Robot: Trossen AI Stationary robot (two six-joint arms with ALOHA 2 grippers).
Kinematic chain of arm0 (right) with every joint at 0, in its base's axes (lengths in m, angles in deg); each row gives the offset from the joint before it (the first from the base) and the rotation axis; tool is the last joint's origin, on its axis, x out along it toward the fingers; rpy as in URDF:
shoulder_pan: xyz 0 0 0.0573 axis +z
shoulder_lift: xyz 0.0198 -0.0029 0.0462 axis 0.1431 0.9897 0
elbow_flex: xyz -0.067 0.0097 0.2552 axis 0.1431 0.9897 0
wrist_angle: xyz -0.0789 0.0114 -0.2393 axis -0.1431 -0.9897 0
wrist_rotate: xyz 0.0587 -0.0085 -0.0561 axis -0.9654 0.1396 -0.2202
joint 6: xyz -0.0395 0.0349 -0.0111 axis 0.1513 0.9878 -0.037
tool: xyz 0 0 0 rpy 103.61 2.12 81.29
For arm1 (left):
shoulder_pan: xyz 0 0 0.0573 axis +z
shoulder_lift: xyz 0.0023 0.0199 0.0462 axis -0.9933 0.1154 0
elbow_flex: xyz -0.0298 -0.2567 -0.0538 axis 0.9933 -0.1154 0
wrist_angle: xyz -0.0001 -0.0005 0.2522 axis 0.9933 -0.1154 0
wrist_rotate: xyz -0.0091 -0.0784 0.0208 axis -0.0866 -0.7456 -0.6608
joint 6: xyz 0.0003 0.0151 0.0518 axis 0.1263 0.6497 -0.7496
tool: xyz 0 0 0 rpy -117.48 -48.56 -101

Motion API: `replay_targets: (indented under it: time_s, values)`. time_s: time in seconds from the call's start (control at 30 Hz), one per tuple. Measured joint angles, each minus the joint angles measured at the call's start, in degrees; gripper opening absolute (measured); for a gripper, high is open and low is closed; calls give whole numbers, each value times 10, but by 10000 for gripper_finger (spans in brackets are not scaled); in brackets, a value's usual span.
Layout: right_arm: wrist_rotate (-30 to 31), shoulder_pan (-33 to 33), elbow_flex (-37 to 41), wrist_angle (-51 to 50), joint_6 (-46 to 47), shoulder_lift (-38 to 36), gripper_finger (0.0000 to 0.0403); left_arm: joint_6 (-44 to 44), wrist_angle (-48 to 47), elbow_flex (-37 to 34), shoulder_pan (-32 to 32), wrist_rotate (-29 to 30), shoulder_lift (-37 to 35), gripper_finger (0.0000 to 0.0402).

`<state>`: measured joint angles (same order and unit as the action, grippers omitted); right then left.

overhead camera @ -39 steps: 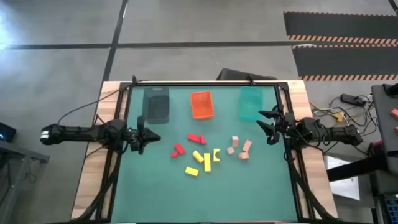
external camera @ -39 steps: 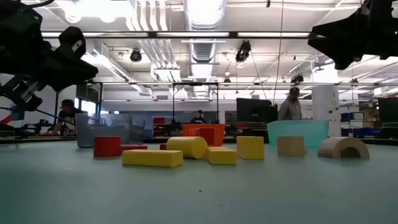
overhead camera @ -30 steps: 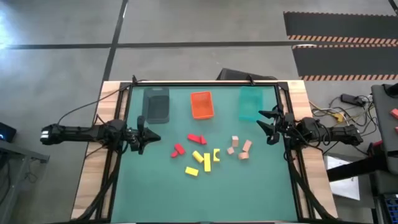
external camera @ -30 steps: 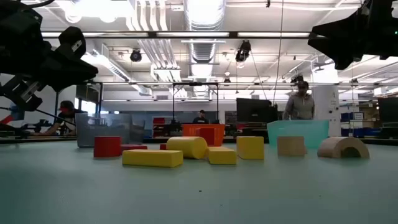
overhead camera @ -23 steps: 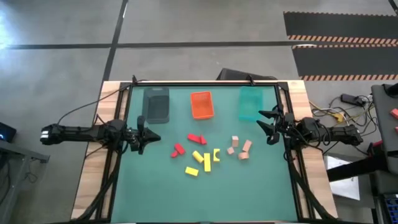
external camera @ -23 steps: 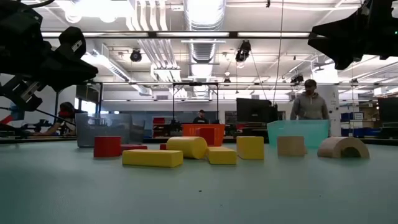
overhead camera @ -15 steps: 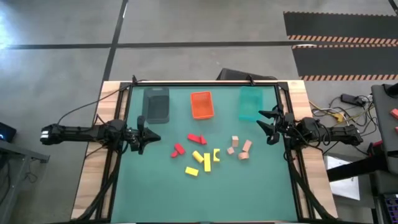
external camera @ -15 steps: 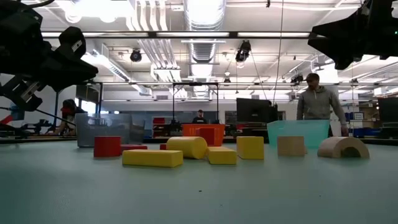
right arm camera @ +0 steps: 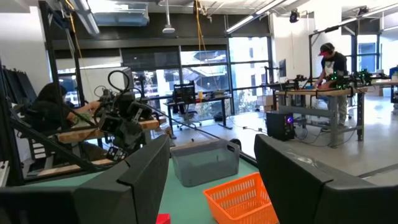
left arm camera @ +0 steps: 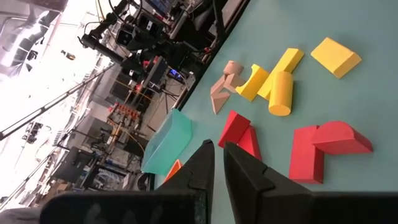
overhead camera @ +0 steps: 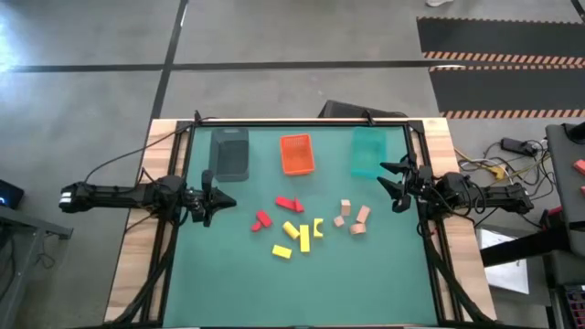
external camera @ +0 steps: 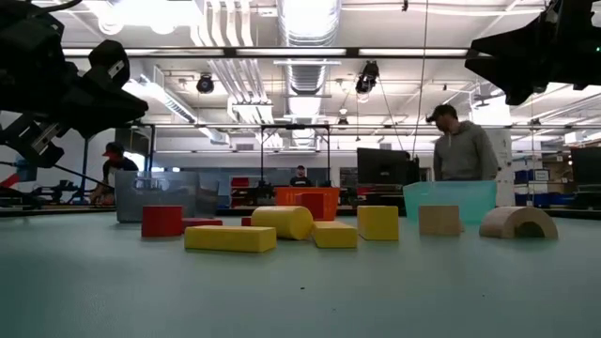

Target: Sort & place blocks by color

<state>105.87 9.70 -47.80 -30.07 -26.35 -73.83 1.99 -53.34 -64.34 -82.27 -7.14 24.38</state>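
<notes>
Green matting covers the desk [overhead camera: 302,283], and across its upper part in the high view I have three trays in a row: dark grey [overhead camera: 229,153], orange [overhead camera: 295,153] and teal [overhead camera: 367,152]. Behind it, in the low view, a person [external camera: 460,148] stands in the workshop.

All the blocks lie loose at frame centre, none in a tray yet. Reds [overhead camera: 289,204] sit centre-left, yellows [overhead camera: 292,229] just below them, with one yellow bar [overhead camera: 281,251] lowest. Tan pieces [overhead camera: 360,216] cluster to the right, near my right arm.

My left gripper [overhead camera: 218,203] hangs at the left edge of the mat with its fingers pressed together, holding nothing. My right gripper [overhead camera: 395,182] waits at the right edge, just below the teal tray, fingers partly open and empty. Both are well apart from the blocks.

I judge these blocks to be light, rigid wood or plastic: no crush risk, but smooth painted faces that could slip or skate on the mat if nudged. The bars want a grip across the short width, on the flat long faces. The yellow cylinder [external camera: 282,222] may roll, so I'd pinch it on its flat ends. The tan arch [external camera: 518,222] is best taken across its flat sides, not the curve. Several pieces touch each other, so I'd start with outliers.
</notes>
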Motion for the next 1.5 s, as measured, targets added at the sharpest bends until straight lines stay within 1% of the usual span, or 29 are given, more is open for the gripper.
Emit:
replay_targets:
  time_s: [0.7, 0.83, 1.0, 1.13, 1.27, 1.37, 1.5]
  values:
    - [0, 0, 0, 3, 10, 0, 226, 0, 0, 0, 0, 0, 0, 20]
    - [0, 0, 0, 18, 71, 0, 226, 0, 0, 0, 0, 0, 0, 20]
    - [2, 0, 0, 51, 208, 0, 226, 0, 0, 0, 0, 0, 1, 20]
    - [41, 0, 0, 57, 274, 0, 226, 0, 0, 0, 0, 0, 0, 20]
    - [89, 0, 0, 57, 295, 5, 226, 0, 0, 0, 0, 0, 0, 20]
    - [102, 0, 0, 59, 309, 8, 226, 0, 2, 0, 0, 0, 0, 20]
    - [106, 0, 0, 71, 335, 8, 226, 0, 58, 0, 0, 3, -1, 20]
